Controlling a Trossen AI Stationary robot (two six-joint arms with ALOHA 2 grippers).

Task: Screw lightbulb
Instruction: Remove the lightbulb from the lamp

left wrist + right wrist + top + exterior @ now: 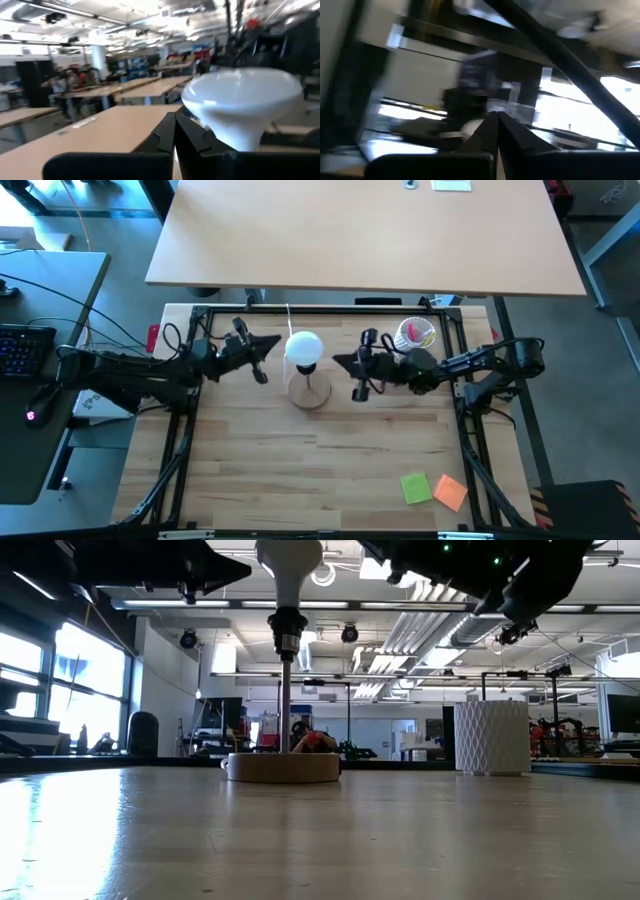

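Wooden tabletop ahead of me: the lightbulb [304,348] stands upright in the lamp base [309,392], apparently not yet screwed tight. My left gripper [272,342] sits pinched closed just beside the globe, holding nothing; my right gripper [341,362] is closed and empty too. I judge turning the bulb between both closed grippers remains.

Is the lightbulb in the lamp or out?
In. The lightbulb sits upright in the black socket atop the lamp's pole; nothing grips it.
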